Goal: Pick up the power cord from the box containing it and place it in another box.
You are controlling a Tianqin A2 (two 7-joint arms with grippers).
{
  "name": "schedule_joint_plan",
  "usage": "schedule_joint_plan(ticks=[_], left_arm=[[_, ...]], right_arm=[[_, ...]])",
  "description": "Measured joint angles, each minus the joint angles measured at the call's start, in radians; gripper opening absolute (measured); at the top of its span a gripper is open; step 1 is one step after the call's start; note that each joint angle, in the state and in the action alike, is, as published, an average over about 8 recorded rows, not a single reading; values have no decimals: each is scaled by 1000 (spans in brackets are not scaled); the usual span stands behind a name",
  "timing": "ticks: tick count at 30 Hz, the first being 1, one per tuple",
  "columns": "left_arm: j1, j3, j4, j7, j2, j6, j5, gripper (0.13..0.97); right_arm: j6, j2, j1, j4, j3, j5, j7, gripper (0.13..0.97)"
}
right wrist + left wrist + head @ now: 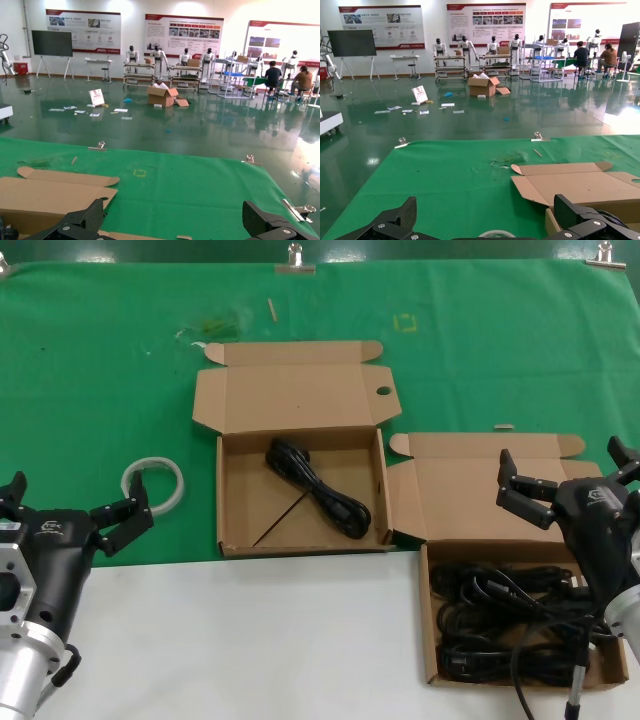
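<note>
The right brown box [428,635] holds a pile of several black power cords [500,615]. My right gripper [560,455] hovers open and empty over this box's far edge and raised lid [470,500]. The centre brown box [228,495] holds one coiled black power cord [318,488] on its plain floor. Its lid [295,395] lies open at the back, with a round hole near one corner. My left gripper [78,488] is open and empty at the near left, off to the left of the centre box. The right wrist view shows open fingers [95,214] beside a lid [45,192].
A white tape ring [153,483] lies on the green cloth [480,350] between my left gripper and the centre box; it also shows in the left wrist view [495,233]. White table surface [250,640] lies in front. Metal clips [295,258] hold the cloth's far edge.
</note>
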Motion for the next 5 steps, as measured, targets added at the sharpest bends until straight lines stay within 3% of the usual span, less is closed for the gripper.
schedule_joint_plan(ticks=[5], left_arm=[[0,0,0,0,0,0,0,966]], right_arm=[[0,0,0,0,0,0,0,966]])
